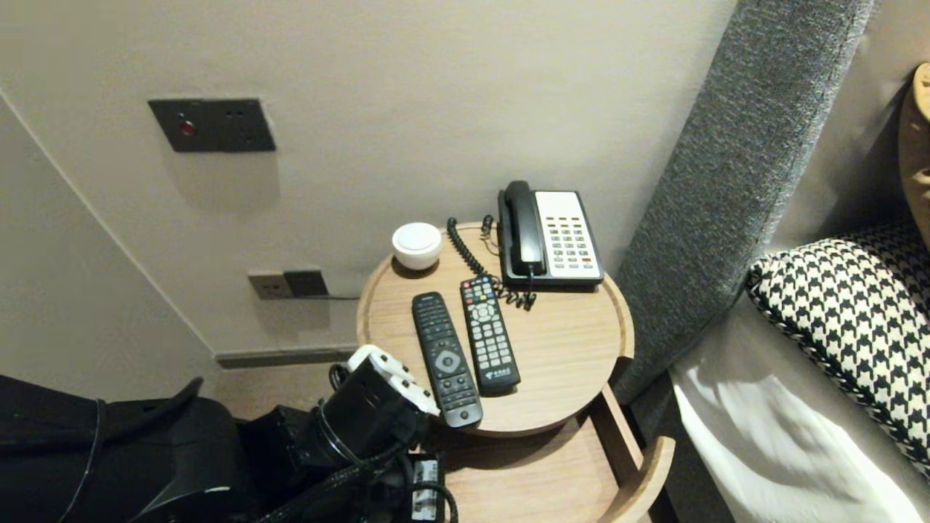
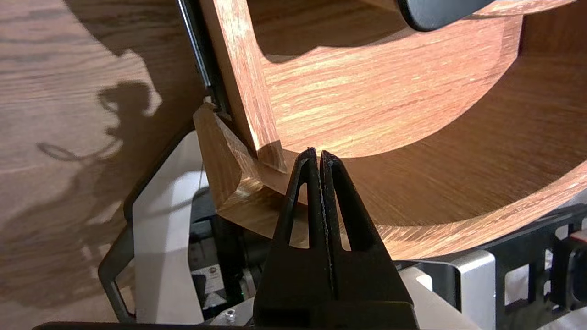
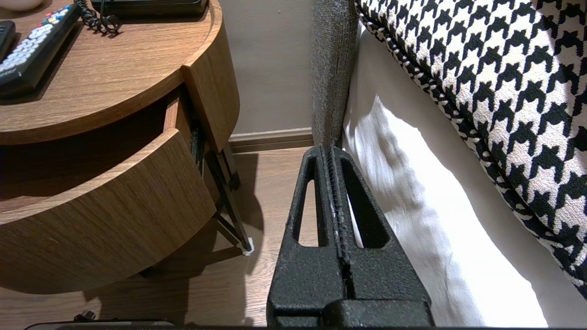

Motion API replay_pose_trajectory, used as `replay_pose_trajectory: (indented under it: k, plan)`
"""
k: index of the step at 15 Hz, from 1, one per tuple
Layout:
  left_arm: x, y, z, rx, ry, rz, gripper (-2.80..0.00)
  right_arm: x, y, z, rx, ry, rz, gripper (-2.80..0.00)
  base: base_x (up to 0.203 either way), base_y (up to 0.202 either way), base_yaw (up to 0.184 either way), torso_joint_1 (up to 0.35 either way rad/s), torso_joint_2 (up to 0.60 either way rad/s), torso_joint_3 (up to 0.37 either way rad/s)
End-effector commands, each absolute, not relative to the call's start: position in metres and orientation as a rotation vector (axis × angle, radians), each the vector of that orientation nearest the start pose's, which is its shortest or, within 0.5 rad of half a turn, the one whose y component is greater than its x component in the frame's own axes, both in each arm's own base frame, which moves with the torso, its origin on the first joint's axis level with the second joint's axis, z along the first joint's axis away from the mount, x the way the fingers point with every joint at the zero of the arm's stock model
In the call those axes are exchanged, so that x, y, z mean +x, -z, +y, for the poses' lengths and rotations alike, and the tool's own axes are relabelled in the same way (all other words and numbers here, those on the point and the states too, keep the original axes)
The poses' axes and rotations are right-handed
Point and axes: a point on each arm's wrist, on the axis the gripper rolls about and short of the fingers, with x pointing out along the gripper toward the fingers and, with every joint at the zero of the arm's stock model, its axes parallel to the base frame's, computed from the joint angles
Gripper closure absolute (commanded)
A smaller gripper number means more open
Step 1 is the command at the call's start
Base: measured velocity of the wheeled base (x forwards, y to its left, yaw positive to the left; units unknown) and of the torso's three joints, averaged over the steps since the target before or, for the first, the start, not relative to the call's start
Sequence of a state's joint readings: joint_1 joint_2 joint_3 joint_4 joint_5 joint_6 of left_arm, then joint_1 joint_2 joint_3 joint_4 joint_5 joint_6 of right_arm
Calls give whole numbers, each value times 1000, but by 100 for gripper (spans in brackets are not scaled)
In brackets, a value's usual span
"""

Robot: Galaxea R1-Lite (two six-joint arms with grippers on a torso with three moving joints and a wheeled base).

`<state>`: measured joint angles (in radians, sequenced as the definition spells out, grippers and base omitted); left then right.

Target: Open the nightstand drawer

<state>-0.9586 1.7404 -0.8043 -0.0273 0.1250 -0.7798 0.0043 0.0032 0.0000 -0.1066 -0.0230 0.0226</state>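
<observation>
your left gripper (image 2: pixel 318 153), jaws together, hangs over the open drawer (image 2: pixel 458 201): stiff, slick wood, probably light, so grip its curved front rim; right gripper (image 3: pixel 331 149) idles by the bed (image 3: pixel 412 206), jaws together too.

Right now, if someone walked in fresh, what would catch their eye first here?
A plain black remote and a colour-buttoned remote lie side by side on the round wooden bedside table, with a corded telephone behind them. Below the tabletop the drawer stands pulled open, and the left gripper, shut, hangs above its front corner. The right gripper, shut, is parked low between the table and the bed with its houndstooth pillow.
</observation>
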Motion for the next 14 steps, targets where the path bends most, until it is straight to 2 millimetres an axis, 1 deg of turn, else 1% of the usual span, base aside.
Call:
replay_pose_trajectory:
  k: [1,4,9,14]
  plan:
    - [155,-116,-223,-215,426,1057,0,-20,-75,-1,23,18,-65,0,0,0,0,0,0,0]
    - [147,-113,-220,-200,442,1082,0,-20,-75,-1,24,18,-65,0,0,0,0,0,0,0]
    - [138,-113,-214,-213,494,1123,0,-20,-75,-1,23,18,-65,0,0,0,0,0,0,0]
    - [132,-110,-213,-237,549,1146,0,-20,-75,-1,24,18,-65,0,0,0,0,0,0,0]
